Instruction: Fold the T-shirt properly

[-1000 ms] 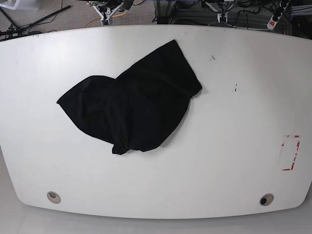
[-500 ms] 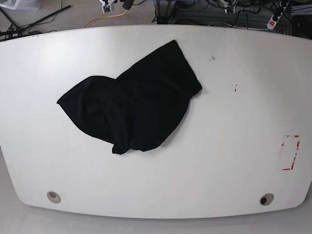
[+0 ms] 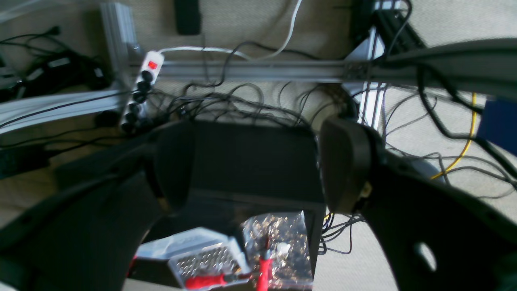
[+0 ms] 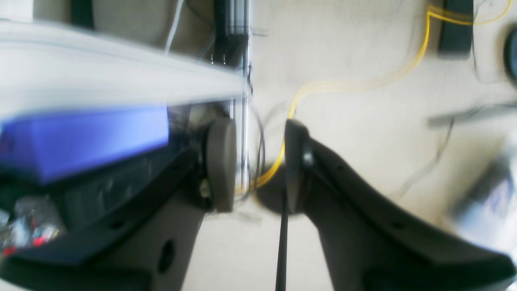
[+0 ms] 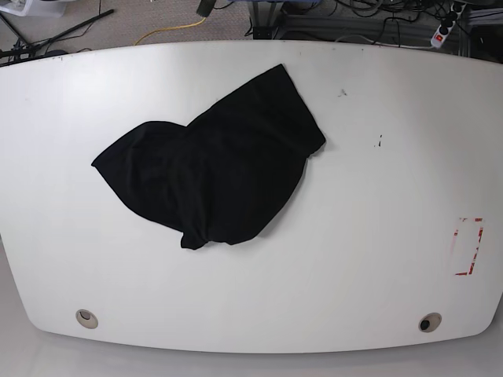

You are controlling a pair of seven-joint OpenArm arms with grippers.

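The black T-shirt [image 5: 216,169] lies crumpled in a loose heap on the white table [image 5: 377,204], left of centre; no print shows. Neither arm shows in the base view. In the left wrist view my left gripper [image 3: 254,169] is open and empty, hanging over the floor with cables and a tool box below it. In the right wrist view my right gripper [image 4: 260,161] is open with a narrow gap and empty, over the floor beside the table's edge. The T-shirt does not show in either wrist view.
A red-marked rectangle [image 5: 469,246] is at the table's right edge. Two round cable holes [image 5: 86,317] [image 5: 429,322] sit near the front edge. A power strip [image 3: 139,97], aluminium frame rails and many cables lie behind the table. A yellow cable [image 4: 323,87] runs over the floor.
The arm parts seen at the table's back edge one second ago have drawn back out of the base view. The T-shirt has not moved.
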